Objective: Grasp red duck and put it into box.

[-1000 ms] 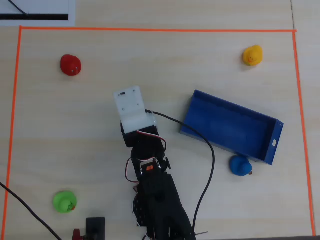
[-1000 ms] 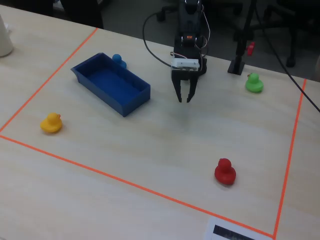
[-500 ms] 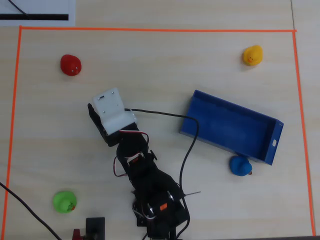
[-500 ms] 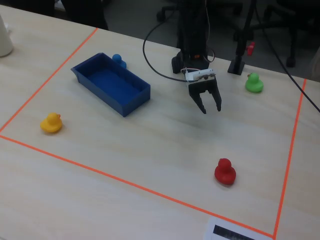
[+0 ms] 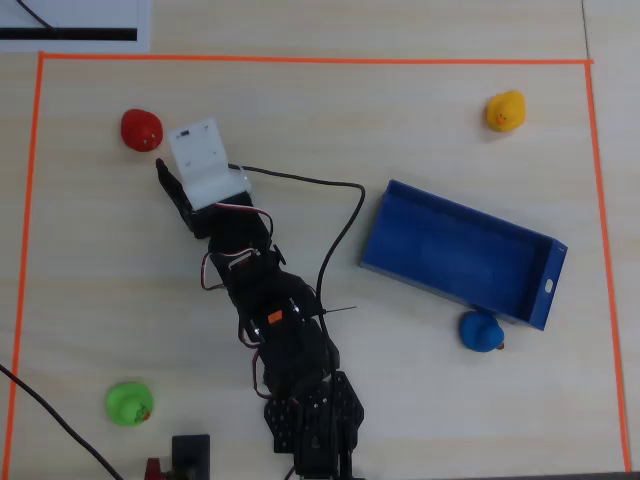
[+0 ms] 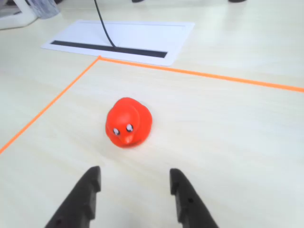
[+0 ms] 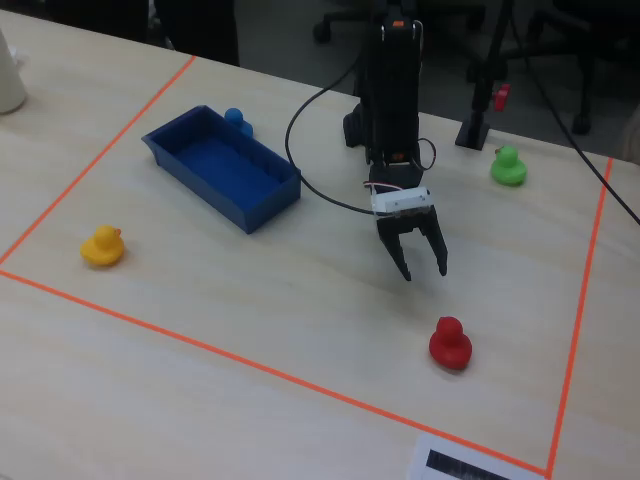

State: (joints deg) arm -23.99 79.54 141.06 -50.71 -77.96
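Gripper (image 6: 135,183) wide open, empty, just short of the red duck (image 6: 128,122)
It has swung from mid-table toward the duck

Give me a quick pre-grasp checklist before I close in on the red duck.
1. Claw open: ok, both fingers are spread with nothing between them.
2. Red duck in line with the claw: ok, in the wrist view it sits just ahead of the gap between the fingers.
3. Claw around the duck: not ok, the fingers are short of it and it stands free on the table.
4. Duck upright: ok, its eyes and beak face the wrist camera.
5. Space around the duck: ok, nothing else lies near it.
6. Box ready: ok, it is empty; the blue duck sits outside its wall.
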